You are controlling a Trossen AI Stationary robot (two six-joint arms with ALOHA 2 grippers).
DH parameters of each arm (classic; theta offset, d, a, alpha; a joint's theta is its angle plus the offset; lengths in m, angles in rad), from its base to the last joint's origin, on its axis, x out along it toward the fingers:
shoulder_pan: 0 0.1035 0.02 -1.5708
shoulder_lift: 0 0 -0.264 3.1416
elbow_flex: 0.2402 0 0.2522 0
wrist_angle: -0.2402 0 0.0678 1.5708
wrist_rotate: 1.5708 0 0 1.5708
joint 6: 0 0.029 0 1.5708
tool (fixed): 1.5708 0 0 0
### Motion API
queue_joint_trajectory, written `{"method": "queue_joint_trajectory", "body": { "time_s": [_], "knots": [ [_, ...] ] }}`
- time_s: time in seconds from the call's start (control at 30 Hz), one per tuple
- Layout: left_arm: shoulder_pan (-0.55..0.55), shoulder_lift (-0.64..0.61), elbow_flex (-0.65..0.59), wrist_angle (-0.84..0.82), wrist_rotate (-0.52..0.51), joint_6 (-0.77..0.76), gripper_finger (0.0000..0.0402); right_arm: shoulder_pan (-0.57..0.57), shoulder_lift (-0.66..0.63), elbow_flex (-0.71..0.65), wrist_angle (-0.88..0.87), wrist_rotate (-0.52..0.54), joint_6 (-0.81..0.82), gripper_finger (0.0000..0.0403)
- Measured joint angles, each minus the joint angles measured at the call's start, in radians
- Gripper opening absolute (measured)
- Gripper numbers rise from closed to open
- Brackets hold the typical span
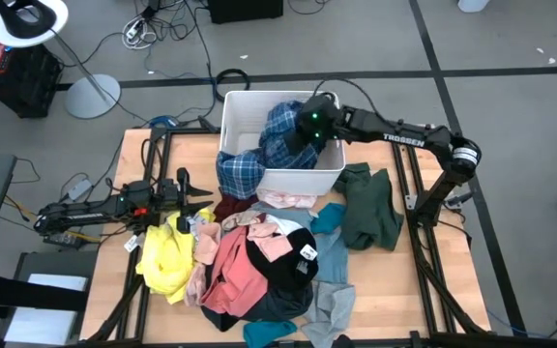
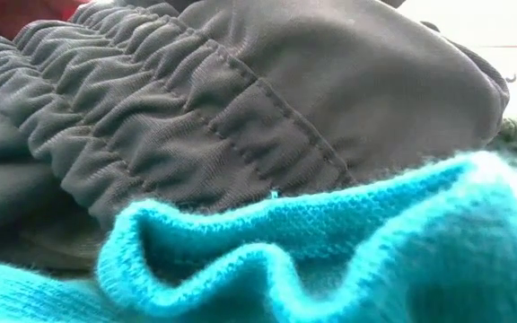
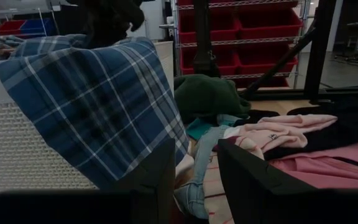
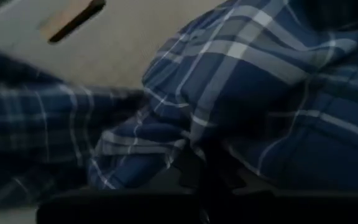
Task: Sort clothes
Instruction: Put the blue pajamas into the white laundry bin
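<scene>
Depositing is the step in hand: right gripper (image 1: pixel 309 126), clamped on the blue plaid fabric shirt (image 1: pixel 277 140), holds it over the white rectangular plastic bin (image 1: pixel 232 108) at the table's far side, one part draped over the near-left rim. Left gripper (image 1: pixel 199 200) waits with fingers spread, left of the mixed clothes pile (image 1: pixel 259 261). Next move calls for releasing the shirt fully inside

A grey floor (image 1: pixel 356 39) with dark seams surrounds the wooden table (image 1: pixel 453 290); cables (image 1: pixel 153 29) trail across it, a white round-based lamp (image 1: pixel 90 95) stands nearby, and red storage bins (image 3: pixel 260 25) fill metal shelving
</scene>
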Motion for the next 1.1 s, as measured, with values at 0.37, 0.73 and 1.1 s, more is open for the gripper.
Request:
{"method": "queue_joint_trajectory", "body": {
  "time_s": [0.37, 0.73, 1.1],
  "knots": [
    [0.0, 0.0, 0.0, 0.0, 0.0, 0.0, 0.0127, 0.008, 0.0, -0.005, -0.012, -0.078, -0.074, 0.0081],
    [0.0, 0.0, 0.0, 0.0, 0.0, 0.0, 0.0127, 0.009, -0.004, 0.227, -0.291, -0.091, -0.07, 0.0186],
    [0.0, 0.0, 0.0, 0.0, 0.0, 0.0, 0.0127, 0.163, -0.002, 0.38, -0.391, 0.018, -0.102, 0.0163]
  ]
}}
